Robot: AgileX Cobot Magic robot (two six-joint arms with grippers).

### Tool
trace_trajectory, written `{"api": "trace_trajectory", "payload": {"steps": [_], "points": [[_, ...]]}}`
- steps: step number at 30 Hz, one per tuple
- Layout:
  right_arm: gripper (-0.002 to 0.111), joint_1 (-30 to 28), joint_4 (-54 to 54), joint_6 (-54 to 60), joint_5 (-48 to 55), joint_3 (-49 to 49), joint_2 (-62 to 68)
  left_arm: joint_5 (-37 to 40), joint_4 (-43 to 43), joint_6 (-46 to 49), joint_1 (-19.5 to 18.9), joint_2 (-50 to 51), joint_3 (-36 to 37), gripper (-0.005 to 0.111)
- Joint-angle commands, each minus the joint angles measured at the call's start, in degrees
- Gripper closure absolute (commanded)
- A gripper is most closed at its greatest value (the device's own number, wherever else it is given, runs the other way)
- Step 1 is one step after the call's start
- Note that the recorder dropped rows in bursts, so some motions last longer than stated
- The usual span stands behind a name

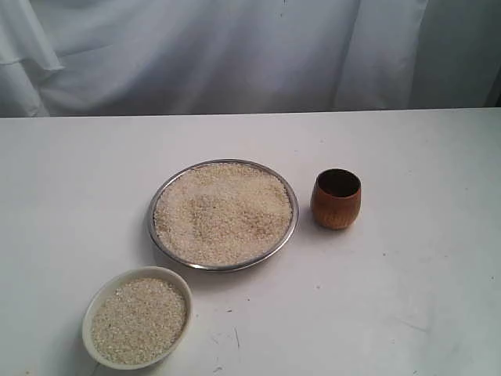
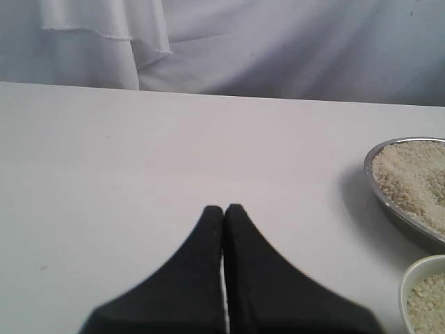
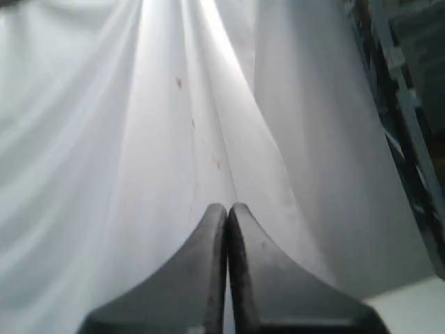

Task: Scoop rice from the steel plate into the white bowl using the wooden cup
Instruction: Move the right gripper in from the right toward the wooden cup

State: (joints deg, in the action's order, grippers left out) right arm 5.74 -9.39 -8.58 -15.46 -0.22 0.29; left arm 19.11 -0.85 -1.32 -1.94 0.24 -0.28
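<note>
My left gripper (image 2: pixel 223 209) has its two black fingers pressed flat together with nothing between them, hovering over bare table (image 2: pixel 139 160). My right gripper (image 3: pixel 227 207) is closed and empty too, aimed at the white cloth backdrop (image 3: pixel 174 104) and well apart from the work. The wooden cup (image 1: pixel 336 199) stands upright with its mouth up, just beside the right edge of the steel plate (image 1: pixel 223 269) but not touching it. I judge the cup light and stiff. Its smooth, barrel-shaped wall will probably slip if I squeeze across the belly, so I would spread my fingers and pinch the rim, one inside and one outside, on the side away from the plate. The rice (image 1: pixel 223 211) is heaped almost to the plate's thin rim. It is loose and free-running, so a careless dig would push grains over onto the table. The white bowl (image 1: pixel 133 272) sits near the plate's front left, apart from it, and already holds rice. Nothing blocks the way to the cup. The plate's closeness leaves little finger room on that side, and a loaded cup must cross over or around the plate to reach the bowl.
</note>
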Motion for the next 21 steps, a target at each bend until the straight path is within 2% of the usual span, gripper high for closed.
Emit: {"api": "trace_trajectory", "payload": {"steps": [1,4,6,9,12,14,16,21], "points": [[0.108,0.1,-5.7,-9.6,-14.7,0.2,-0.3,-0.8,-0.1,0.0,-0.1,-0.2,0.3,0.107],[0.108,0.1,-4.6,-17.1,-14.3,0.2,-0.3,-0.8,-0.1,0.0,-0.1,-0.2,0.3,0.107],[0.108,0.1,-6.4,-8.0,-10.3,-2.0,0.8,-0.8,-0.1,0.0,-0.1,-0.2,0.3,0.107],[0.108,0.1,-9.0,7.9,-9.9,-12.6,15.5,-0.8,-0.1,0.0,-0.1,-0.2,0.3,0.107],[0.108,0.1,1.1,10.3,-10.2,-28.0,35.0,-0.8,-0.1,0.0,-0.1,-0.2,0.3,0.107],[0.108,0.1,9.4,4.6,-10.4,-36.0,46.7,-0.8,-0.1,0.0,-0.1,-0.2,0.3,0.107],[0.108,0.1,17.5,-1.6,-10.4,-39.4,53.0,-0.8,-0.1,0.0,-0.1,-0.2,0.3,0.107],[0.108,0.1,39.7,-21.9,-15.1,-39.4,63.5,-0.8,-0.1,0.0,-0.1,-0.2,0.3,0.107]]}}
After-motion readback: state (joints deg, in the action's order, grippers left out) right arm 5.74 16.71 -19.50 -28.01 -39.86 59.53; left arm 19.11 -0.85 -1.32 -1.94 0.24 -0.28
